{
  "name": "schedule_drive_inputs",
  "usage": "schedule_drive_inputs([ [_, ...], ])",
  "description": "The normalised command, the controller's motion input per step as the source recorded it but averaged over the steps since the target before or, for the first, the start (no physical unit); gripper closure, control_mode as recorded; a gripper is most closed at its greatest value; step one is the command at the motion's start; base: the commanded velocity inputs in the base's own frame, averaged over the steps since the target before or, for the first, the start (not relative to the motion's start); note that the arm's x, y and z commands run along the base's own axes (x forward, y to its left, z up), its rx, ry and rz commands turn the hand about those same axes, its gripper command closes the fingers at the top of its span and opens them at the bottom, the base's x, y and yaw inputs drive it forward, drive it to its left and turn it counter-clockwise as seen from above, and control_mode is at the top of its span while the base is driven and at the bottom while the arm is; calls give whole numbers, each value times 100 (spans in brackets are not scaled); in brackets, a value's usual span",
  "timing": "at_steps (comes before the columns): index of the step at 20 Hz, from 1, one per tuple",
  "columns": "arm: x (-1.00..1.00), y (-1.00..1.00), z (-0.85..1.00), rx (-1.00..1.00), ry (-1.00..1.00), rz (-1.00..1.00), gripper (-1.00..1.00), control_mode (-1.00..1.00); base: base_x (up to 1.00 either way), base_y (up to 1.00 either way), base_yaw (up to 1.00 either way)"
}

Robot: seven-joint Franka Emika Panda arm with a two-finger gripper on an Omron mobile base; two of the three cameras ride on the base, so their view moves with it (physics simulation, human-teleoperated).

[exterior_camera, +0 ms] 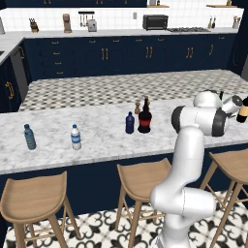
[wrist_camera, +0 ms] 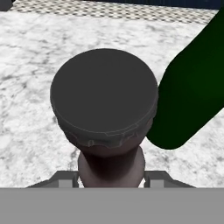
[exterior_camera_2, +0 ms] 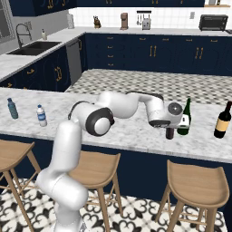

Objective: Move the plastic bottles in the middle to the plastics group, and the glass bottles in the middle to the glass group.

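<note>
Marble worktop (exterior_camera_2: 127,131) carries the green wine bottle (exterior_camera_2: 185,118) as landmark. Just beside it, the claw (exterior_camera_2: 171,131) is closed around a dark glass bottle (wrist_camera: 105,100), its base on the marble. Far left of it stand two clear water bottles (exterior_camera_2: 41,115).

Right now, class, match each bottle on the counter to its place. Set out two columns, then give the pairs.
Bottles
1. navy bottle
2. green wine bottle
3. dark-capped bottle
4. teal water bottle

Places
A. held in the gripper
B. far left of the counter
C. beside the red-labelled bottle
D. between the gripper and the cream-labelled wine bottle

Pairs: 1-C, 2-D, 3-A, 4-B
</note>
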Motion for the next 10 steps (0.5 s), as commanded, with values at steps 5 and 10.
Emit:
schedule_drive_inputs([
  [5, 1, -6, -1, 0, 0, -1, 100, -100, 0, 0, 0],
  [10, 0, 0, -33, 0, 0, 0, 100, -100, 0, 0, 0],
])
